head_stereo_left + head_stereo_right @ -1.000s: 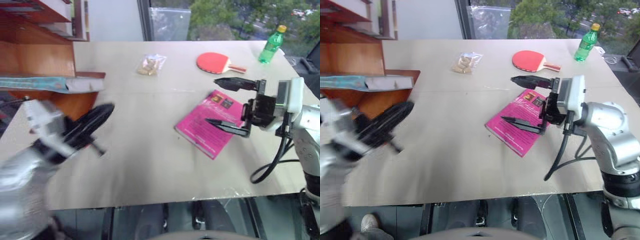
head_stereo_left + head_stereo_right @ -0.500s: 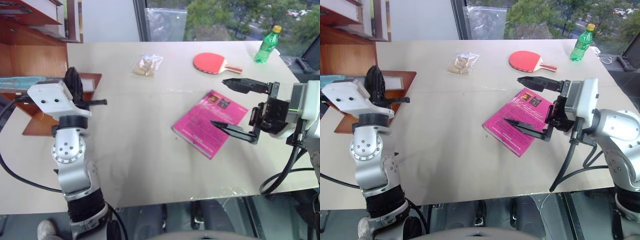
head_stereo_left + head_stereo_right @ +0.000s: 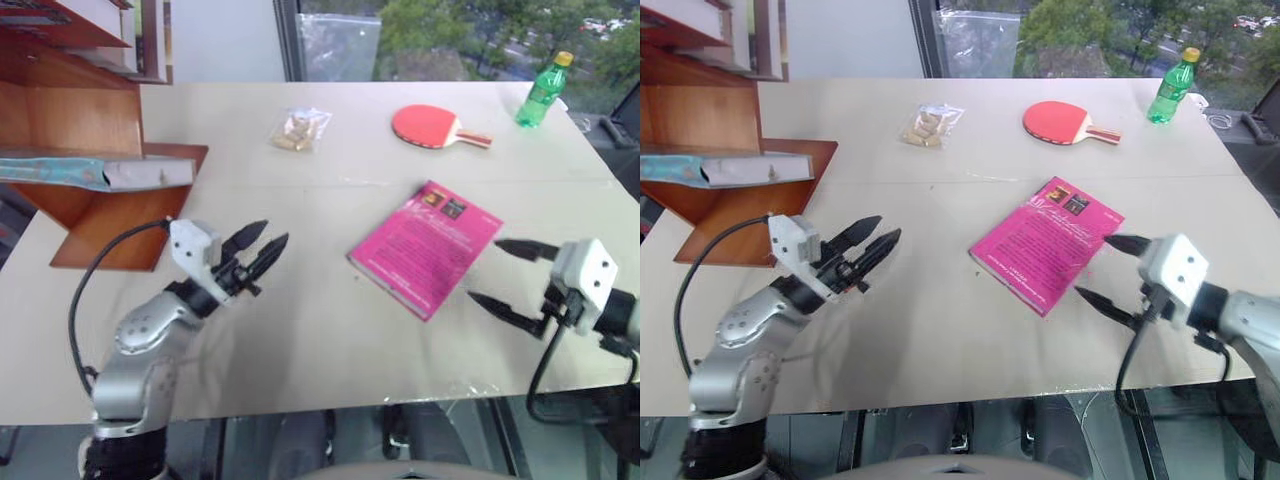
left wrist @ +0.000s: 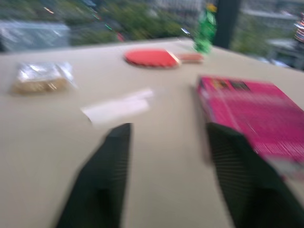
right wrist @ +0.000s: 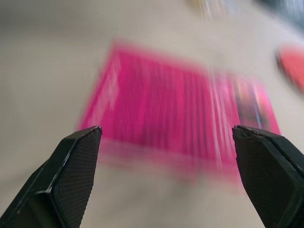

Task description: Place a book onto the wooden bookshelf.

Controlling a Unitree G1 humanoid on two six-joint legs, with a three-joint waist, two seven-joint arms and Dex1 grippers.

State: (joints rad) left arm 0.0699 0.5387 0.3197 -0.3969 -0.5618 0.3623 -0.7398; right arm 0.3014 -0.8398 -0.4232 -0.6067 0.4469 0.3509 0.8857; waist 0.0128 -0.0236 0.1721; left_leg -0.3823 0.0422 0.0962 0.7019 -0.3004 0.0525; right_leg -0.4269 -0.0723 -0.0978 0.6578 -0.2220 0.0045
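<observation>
The teal book (image 3: 58, 169) lies flat on the low shelf of the reddish-brown wooden bookshelf (image 3: 92, 120) at the table's left, its white page block facing the table. My left gripper (image 3: 272, 233) hovers open and empty over the table to the right of the shelf, apart from the book. In the left wrist view its fingers (image 4: 102, 180) frame bare tabletop. My right gripper (image 3: 484, 269) stands open and empty near the table's front right, just beside the pink booklet's near corner. Its wide-spread fingers (image 5: 71, 166) show in the right wrist view.
A thin magenta-pink booklet (image 3: 425, 245) lies right of centre. Farther back are a red table-tennis paddle (image 3: 425, 124), a green bottle (image 3: 543, 90) and a clear bag of snacks (image 3: 300, 128). The table's front edge (image 3: 330, 400) runs close below both grippers.
My left gripper has dropped away from the shelf toward the table and opened. My right gripper has sunk and moved right, off the booklet toward the front edge. The book stays on the shelf.
</observation>
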